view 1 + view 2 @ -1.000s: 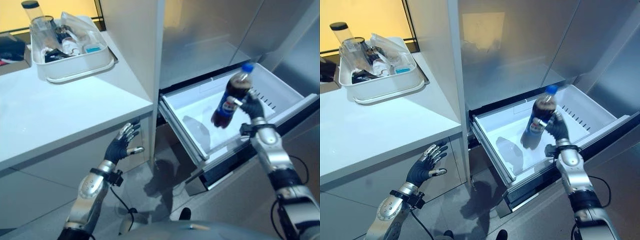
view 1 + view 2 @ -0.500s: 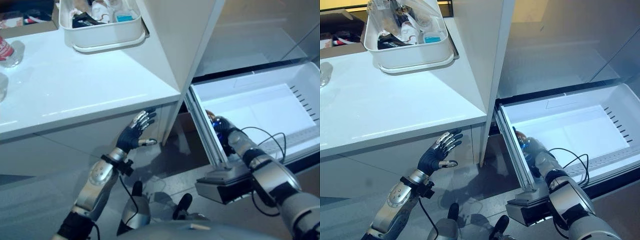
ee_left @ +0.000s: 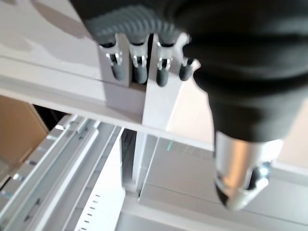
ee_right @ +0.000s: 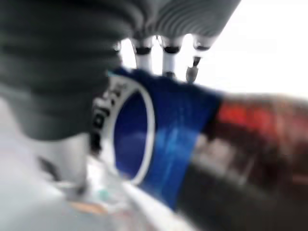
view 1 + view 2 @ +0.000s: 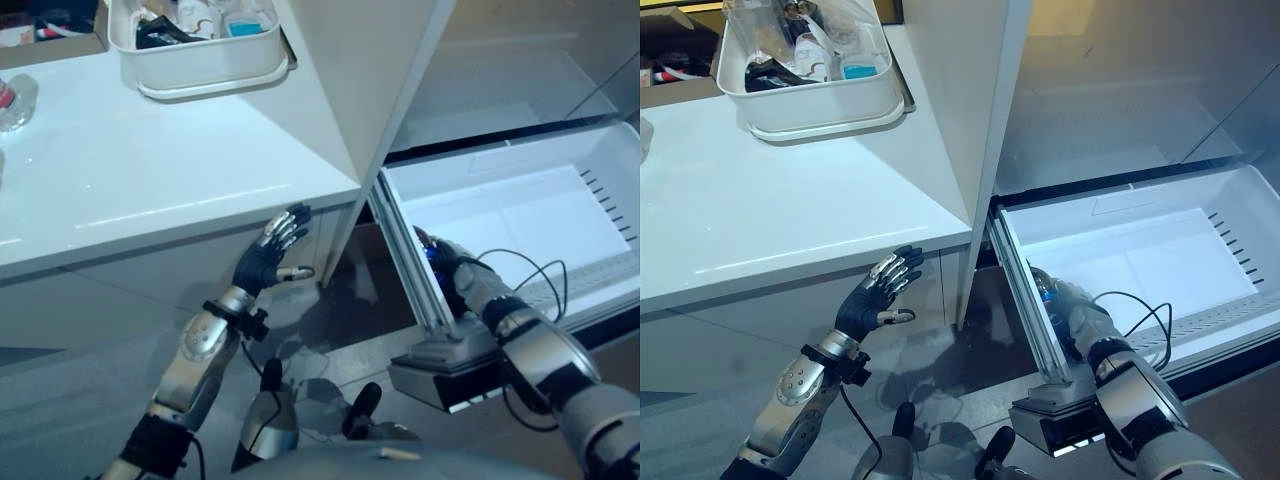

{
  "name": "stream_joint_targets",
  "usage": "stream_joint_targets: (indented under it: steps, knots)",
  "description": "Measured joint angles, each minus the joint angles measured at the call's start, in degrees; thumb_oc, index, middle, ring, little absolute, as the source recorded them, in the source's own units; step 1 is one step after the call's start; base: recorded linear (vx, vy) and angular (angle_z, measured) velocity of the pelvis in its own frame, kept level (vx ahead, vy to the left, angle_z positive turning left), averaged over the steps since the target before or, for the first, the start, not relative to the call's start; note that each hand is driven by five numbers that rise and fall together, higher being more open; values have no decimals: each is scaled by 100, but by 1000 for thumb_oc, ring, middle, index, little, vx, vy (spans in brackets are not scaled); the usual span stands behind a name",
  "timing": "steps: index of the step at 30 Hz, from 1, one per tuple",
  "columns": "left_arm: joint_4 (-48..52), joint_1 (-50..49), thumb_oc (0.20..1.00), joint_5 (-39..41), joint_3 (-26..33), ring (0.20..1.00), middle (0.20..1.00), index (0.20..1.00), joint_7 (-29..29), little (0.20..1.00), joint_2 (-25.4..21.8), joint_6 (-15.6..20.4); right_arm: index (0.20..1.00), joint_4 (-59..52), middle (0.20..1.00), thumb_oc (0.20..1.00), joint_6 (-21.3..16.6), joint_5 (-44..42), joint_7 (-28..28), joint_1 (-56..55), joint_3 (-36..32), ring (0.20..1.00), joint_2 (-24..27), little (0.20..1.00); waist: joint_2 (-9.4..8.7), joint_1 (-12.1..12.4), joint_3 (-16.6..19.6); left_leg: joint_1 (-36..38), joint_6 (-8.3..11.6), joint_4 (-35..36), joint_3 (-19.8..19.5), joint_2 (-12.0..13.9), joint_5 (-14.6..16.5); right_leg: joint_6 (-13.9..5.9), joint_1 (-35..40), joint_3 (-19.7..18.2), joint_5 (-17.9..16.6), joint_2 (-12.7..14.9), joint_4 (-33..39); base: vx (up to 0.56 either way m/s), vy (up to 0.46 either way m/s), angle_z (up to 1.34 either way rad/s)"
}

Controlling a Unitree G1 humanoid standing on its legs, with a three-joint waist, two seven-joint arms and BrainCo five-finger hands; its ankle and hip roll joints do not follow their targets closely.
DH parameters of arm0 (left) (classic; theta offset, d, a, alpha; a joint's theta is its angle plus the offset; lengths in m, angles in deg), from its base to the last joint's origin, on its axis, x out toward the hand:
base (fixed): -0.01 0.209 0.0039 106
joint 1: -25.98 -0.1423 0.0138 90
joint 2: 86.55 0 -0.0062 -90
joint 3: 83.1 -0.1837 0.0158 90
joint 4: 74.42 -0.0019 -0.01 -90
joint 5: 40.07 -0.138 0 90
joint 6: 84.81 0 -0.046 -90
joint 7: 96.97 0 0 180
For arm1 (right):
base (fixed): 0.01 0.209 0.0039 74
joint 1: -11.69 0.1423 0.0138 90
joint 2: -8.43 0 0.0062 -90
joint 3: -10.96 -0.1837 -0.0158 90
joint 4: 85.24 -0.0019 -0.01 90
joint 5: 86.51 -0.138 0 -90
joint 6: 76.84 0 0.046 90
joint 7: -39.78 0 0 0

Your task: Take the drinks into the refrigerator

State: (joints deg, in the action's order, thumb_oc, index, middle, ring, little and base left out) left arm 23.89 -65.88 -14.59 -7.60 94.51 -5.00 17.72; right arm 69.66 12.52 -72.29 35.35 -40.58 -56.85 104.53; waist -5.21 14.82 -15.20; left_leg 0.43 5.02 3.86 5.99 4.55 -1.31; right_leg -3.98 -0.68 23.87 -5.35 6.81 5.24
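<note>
Lowered into the white drawer (image 5: 1160,262) beside the counter (image 5: 150,190), right hand (image 5: 1072,312) releases the cola bottle (image 4: 202,144); left hand (image 5: 268,262) hangs spread.

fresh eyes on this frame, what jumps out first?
The pulled-out white refrigerator drawer, with the right hand down in its near left corner, fingers round a cola bottle. Next, the left hand spread open in front of the white counter, which carries a tub of clutter.

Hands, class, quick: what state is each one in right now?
Left hand: open, fingers straight, holding nothing.
Right hand: opening around the cola bottle, low in the drawer.
</note>
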Motion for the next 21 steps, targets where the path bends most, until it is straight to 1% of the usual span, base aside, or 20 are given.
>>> stream_joint_targets:
  steps: [1,2,3,5,6,7,8,10,11,12,13,14,15,16,17,18,19,20,21]
  knots:
    - [7,-10,1000,-3,-1,1000,1000,1000,-28,1000,-31,12,1000,-546,1000,1000,-110,-451,-90,-236,-315,1000,56,1000,7,12,-4,5,-1,5,9,-1,0,0,0,-10,0,0,0,0,0,0]
    - [4,-18,1000,-6,3,1000,1000,1000,-45,1000,-56,15,1000,-910,1000,1000,-173,-670,-147,-374,-425,1000,107,1000,10,-44,-6,15,-1,6,17,-4,0,0,2,-16,0,1,-1,4,-31,-4]
    - [5,-27,1000,-46,9,1000,1000,1000,-62,1000,-114,18,1000,-1587,1000,1000,-261,-912,-175,-630,-640,1000,193,1000,7,-121,-13,36,-1,3,32,-6,0,1,10,-35,-1,-2,-1,0,0,0]
    - [9,-78,1000,-159,45,1000,1000,1000,-64,1000,-197,29,1000,-2757,1000,1000,-445,-1111,-193,-1187,-976,1000,331,1000,29,-161,-26,67,-2,11,42,-9,0,1,28,-69,-1,-1,-1,-4,-5,-8]
    - [-3,-185,1000,-226,132,1000,1000,1000,-73,1000,-218,29,1000,-3260,1000,1000,-619,-1297,-203,-1393,-1099,1000,359,1000,33,-251,-31,197,-2,35,120,-9,2,1,103,-126,-1,-6,-2,26,-28,-19]
    - [-5,-200,1000,-231,131,1000,1000,1000,-69,1000,-225,29,1000,-3464,1000,1000,-642,-1347,-190,-1502,-1178,1000,370,1000,35,-311,-32,237,-2,47,140,-9,4,0,133,-132,0,-7,-1,31,-48,-18]
    - [-6,-185,1000,-239,119,1000,1000,1000,-60,1000,-220,41,1000,-3913,1000,1000,-736,-1496,-223,-1763,-1487,1000,322,1000,49,-358,-47,280,-2,79,162,-5,6,-2,147,-144,-1,-11,-2,22,-40,-4]
    - [-1,-184,1000,-255,108,1000,1000,1000,-23,1000,-226,42,1000,-4440,1000,1000,-788,-1668,-237,-2041,-1964,1000,254,1000,50,-404,-48,296,-4,93,169,-7,4,-2,156,-157,-3,-16,-1,0,0,0]
    - [1,-220,1000,-367,119,1000,1000,1000,-8,1000,-278,47,1000,-4932,1000,1000,-955,-1749,-308,-2303,-2387,1000,212,1000,46,-427,-44,306,-5,101,178,-9,4,-4,167,-191,-6,-9,-2,18,-12,-6]
    - [-3,-234,1000,-465,119,1000,1000,1000,16,1000,-335,47,1000,-5128,1000,1000,-1038,-1833,-356,-2574,-2614,1000,218,1000,33,-512,-43,342,-7,110,206,-14,5,-10,162,-237,-11,-15,-2,54,-17,-11]
    - [-3,-242,1000,-475,119,1000,1000,1000,36,1000,-351,47,1000,-5275,1000,1000,-1056,-1846,-363,-2647,-2742,1000,204,1000,37,-520,-42,345,-9,112,225,-16,6,-10,172,-248,-11,-10,-2,41,-9,-19]
    - [-20,-275,1000,-483,152,1000,1000,1000,65,1000,-369,49,1000,-5433,1000,1000,-1147,-1893,-379,-2983,-2981,1000,204,1000,33,-631,-41,404,-16,113,301,-15,16,-14,173,-317,-17,-17,-2,45,-16,-25]
    - [-34,-283,1000,-561,174,1000,1000,1000,112,1000,-368,49,1000,-5688,1000,1000,-1179,-1899,-404,-3277,-3286,1000,160,1000,41,-691,-39,443,-18,113,343,-18,21,-15,183,-379,-24,-17,-2,18,-17,-28]
    - [-33,-304,1000,-611,206,1000,1000,1000,133,1000,-363,50,1000,-5717,1000,1000,-1205,-1913,-438,-3393,-3345,1000,167,1000,40,-737,-39,463,-19,114,363,-18,23,-16,197,-412,-26,-18,-2,23,-13,-21]
    - [-47,-329,1000,-656,235,1000,1000,1000,154,1000,-372,49,1000,-5733,1000,1000,-1216,-1950,-479,-3539,-3445,1000,147,1000,38,-883,-38,514,-16,114,395,-17,38,-17,225,-435,-26,-25,-1,18,-15,-16]
    - [-42,-339,1000,-668,246,1000,1000,1000,205,1000,-371,51,1000,-5780,1000,1000,-1247,-1969,-485,-3643,-3631,1000,43,1000,39,-934,-35,544,-16,116,438,-13,45,-17,240,-466,-26,-30,-2,20,-27,-27]
    - [-46,-344,1000,-671,248,1000,1000,1000,261,1000,-363,52,1000,-5807,1000,1000,-1265,-2050,-516,-3768,-3811,1000,-10,1000,48,-1090,-29,603,-8,116,518,-3,69,-8,237,-542,-41,-49,-1,20,-26,-27]
    - [-44,-333,1000,-674,247,1000,1000,1000,285,1000,-364,52,1000,-5856,1000,1000,-1280,-2060,-520,-3886,-3902,1000,-11,1000,49,-1190,-26,615,-6,116,542,1,77,-5,235,-588,-45,-59,-1,21,-23,-28]
    - [-43,-338,1000,-672,261,1000,1000,1000,346,1000,-368,56,1000,-5878,1000,1000,-1323,-2094,-535,-4040,-4087,1000,-37,1000,58,-1223,-10,635,-5,116,590,7,78,0,230,-622,-56,-66,-2,12,-6,-19]
